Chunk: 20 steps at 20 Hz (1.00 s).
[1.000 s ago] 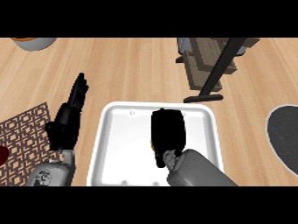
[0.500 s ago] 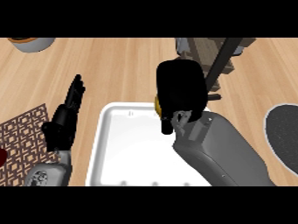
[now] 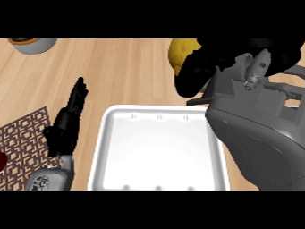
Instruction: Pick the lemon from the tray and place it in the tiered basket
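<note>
While the black right hand (image 3: 214,60) curls its fingers round the round yellow lemon (image 3: 180,53), only the lemon's yellow side shows, past the far edge of the white plastic tray (image 3: 108,147). Left of the tray, the black left hand (image 3: 67,123) rests, fingers straight, holding nothing.

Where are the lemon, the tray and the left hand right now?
lemon (image 3: 179,56), head view, on its visible yellow side.
tray (image 3: 158,152), head view, on its bare white floor.
left hand (image 3: 63,129), head view, on its palm.
</note>
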### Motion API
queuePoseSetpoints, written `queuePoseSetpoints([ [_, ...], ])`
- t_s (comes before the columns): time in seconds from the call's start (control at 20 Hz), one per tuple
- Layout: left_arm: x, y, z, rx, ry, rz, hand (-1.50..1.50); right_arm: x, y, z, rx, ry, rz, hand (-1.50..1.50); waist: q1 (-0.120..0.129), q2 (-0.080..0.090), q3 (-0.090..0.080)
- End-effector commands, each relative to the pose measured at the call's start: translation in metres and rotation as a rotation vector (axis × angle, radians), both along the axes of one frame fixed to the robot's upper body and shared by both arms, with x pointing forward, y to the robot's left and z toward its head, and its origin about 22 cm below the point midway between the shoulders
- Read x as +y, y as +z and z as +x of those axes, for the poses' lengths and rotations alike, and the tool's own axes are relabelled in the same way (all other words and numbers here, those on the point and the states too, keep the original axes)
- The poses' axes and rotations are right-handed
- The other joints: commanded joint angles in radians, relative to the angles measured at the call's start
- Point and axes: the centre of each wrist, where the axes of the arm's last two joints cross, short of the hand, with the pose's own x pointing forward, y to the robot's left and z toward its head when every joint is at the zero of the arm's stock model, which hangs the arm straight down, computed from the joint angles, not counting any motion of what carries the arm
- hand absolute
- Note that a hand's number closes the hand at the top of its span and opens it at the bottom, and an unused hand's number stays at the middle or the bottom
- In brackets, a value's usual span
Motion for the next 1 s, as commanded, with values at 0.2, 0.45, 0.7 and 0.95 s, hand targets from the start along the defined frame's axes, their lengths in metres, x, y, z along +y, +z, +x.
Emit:
queuePoseSetpoints([
  [0.2, 0.008, 0.005, 0.006, -0.006, -0.011, 0.000, 0.00, -0.010, 0.100, -0.008, 0.002, -0.190, 0.029, 1.50, 0.008, 0.004, 0.000],
  [0.45, -0.004, -0.008, -0.002, 0.004, -0.019, -0.009, 0.00, -0.006, 0.115, 0.012, 0.013, -0.204, 0.265, 1.50, 0.027, 0.012, 0.000],
  [0.7, -0.012, -0.002, -0.006, -0.026, -0.007, 0.009, 0.00, -0.014, 0.130, 0.034, -0.016, -0.225, 0.221, 1.50, 0.029, 0.017, 0.001],
  [0.95, -0.007, -0.001, 0.001, -0.023, -0.016, -0.001, 0.00, -0.030, 0.120, 0.064, -0.028, -0.284, 0.155, 1.50, 0.030, 0.021, 0.001],
])
